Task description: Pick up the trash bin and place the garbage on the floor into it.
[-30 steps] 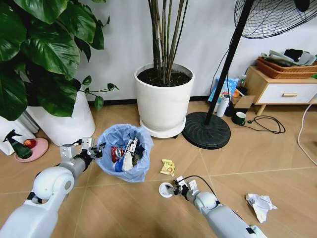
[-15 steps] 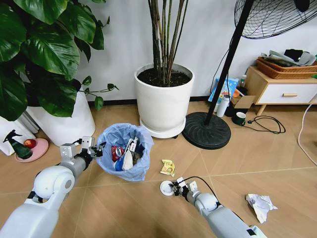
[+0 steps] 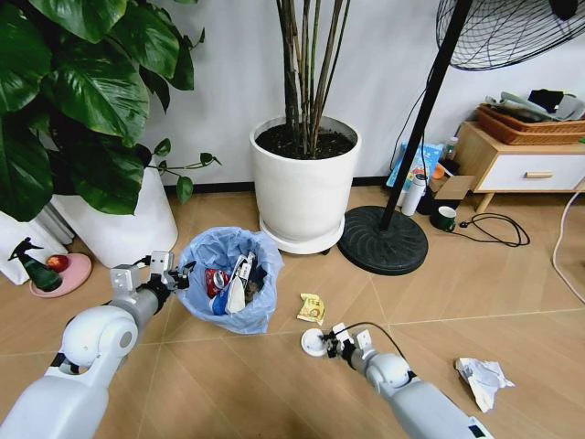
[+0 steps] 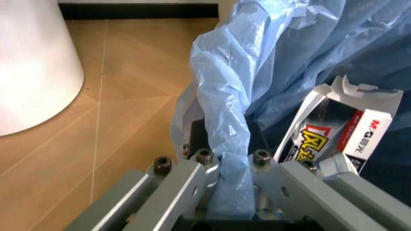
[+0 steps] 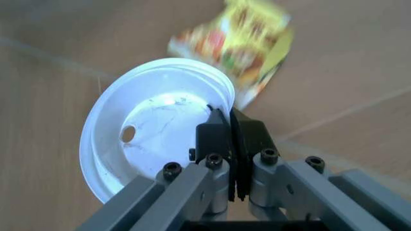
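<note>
The trash bin [image 3: 228, 291], lined with a crinkled light-blue bag, stands on the floor [image 3: 228, 384] with wrappers and a box [image 4: 334, 137] inside it. My left gripper [image 3: 179, 275] is shut on the bin's bag-covered rim [image 4: 226, 115], with the plastic pinched between its jaws. To the right, my right gripper [image 3: 328, 346] is shut on the edge of a white round lid [image 3: 312, 342], which looks tilted in the right wrist view [image 5: 151, 132]. A yellow snack wrapper [image 3: 311, 308] [image 5: 247, 41] lies just beyond the lid. A crumpled white tissue [image 3: 482, 378] lies at the far right.
Two big white plant pots [image 3: 304, 187] [image 3: 119, 229] stand behind the bin. A fan's round black base [image 3: 382, 242] sits right of them. A cable [image 3: 498, 229], a dark mug [image 3: 443, 218] and a low cabinet [image 3: 521, 169] are at the back right. A pink dish [image 3: 59, 274] lies left.
My right gripper, holding the white lid, has shifted a little farther away and to the right. The left gripper and the bin have stayed where they were.
</note>
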You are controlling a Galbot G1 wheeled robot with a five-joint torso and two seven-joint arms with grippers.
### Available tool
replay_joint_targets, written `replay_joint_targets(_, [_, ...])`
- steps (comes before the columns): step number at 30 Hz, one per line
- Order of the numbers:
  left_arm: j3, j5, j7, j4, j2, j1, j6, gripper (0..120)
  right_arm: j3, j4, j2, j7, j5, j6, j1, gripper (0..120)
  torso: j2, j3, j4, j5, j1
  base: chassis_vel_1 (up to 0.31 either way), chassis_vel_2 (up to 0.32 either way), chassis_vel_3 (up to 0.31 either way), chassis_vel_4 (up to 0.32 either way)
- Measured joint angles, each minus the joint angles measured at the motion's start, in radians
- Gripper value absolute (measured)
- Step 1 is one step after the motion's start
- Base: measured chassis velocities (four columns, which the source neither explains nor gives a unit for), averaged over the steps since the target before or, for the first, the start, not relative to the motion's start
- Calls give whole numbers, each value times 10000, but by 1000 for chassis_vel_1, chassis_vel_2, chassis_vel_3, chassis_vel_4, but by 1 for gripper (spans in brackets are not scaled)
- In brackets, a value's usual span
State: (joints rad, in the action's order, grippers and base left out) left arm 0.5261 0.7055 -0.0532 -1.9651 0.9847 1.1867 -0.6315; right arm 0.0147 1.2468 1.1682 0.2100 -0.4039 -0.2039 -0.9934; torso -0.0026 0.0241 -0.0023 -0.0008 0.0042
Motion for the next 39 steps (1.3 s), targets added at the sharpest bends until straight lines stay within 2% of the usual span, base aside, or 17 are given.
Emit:
replay_joint_targets(16, [41,12,24,40,-79,100,4,0,609,1964,-488,-668,-1374,-110,733,0,0,-1,1,-1,-1,0,0,0,0])
replay_joint_targets(22, [-18,16,25,79,-90,117,-23,0,791,3057,-894,-1028,-2010,-366,1295,0,0,-2,1,-1,-1,0,0,0,0])
replay_joint_targets(25, [-165,50,33,80,-166,120,-54,0,779,4072,-1164,-1330,-2580,-654,2010,0,0,-2,-1,-1,-1,0,0,0,0])
replay_joint_targets(32, [-430,185,18,72,-268,19,-51,0,165,5148,-1334,-1597,-3529,-1080,3296,0,0,-1,2,0,-2,0,0,0,0])
replay_joint_targets(36, [-554,220,-6,77,-367,-26,-94,0,-551,5885,-1424,-1586,-4074,-1393,3866,0,0,-2,1,1,-3,0,0,0,0])
replay_joint_targets(39, [-650,224,-5,159,-433,-128,-118,0,-1508,6496,-1581,-1533,-4348,-1523,4107,0,0,-2,3,-1,-2,0,0,0,0])
